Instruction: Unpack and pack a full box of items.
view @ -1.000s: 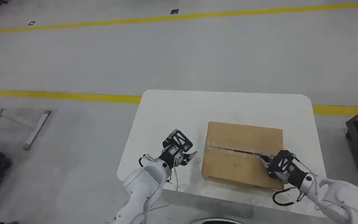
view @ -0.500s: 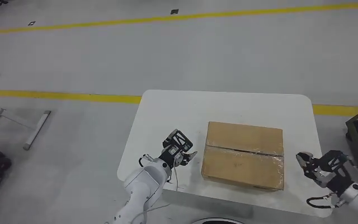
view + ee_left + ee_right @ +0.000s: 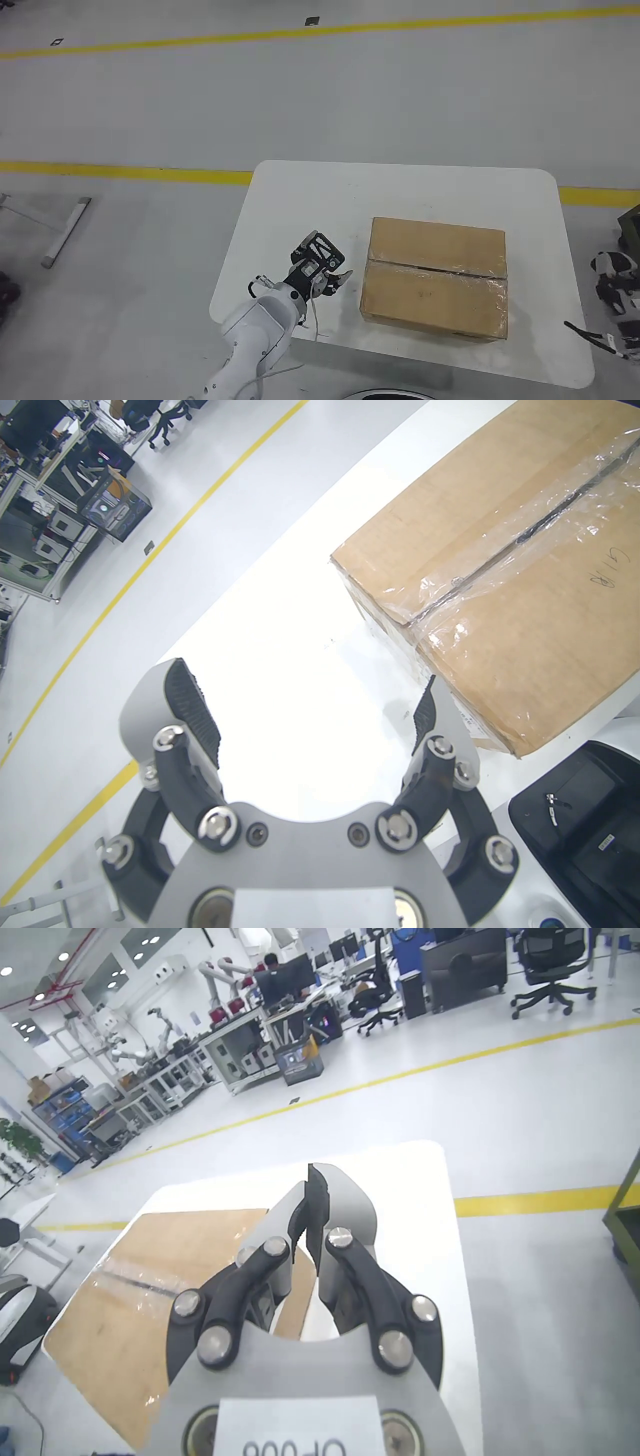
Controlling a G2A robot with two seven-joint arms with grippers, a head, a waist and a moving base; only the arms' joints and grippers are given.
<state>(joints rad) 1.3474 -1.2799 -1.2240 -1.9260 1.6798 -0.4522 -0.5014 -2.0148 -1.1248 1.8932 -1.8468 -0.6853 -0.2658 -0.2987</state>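
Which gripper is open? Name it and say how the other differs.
The left gripper, beside the box, stands wide open. The right gripper is shut, holding nothing.

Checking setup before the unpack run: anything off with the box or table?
Only the clear tape along the top seam of the box: it is wrinkled and puckered, with a dark line along the seam. Flaps lie flat; the box rests flat on the table.

The left gripper (image 3: 300, 680) is held with fingers spread wide at six o'clock in the top view, while the right gripper (image 3: 311, 1188) is kept pressed together at four o'clock.
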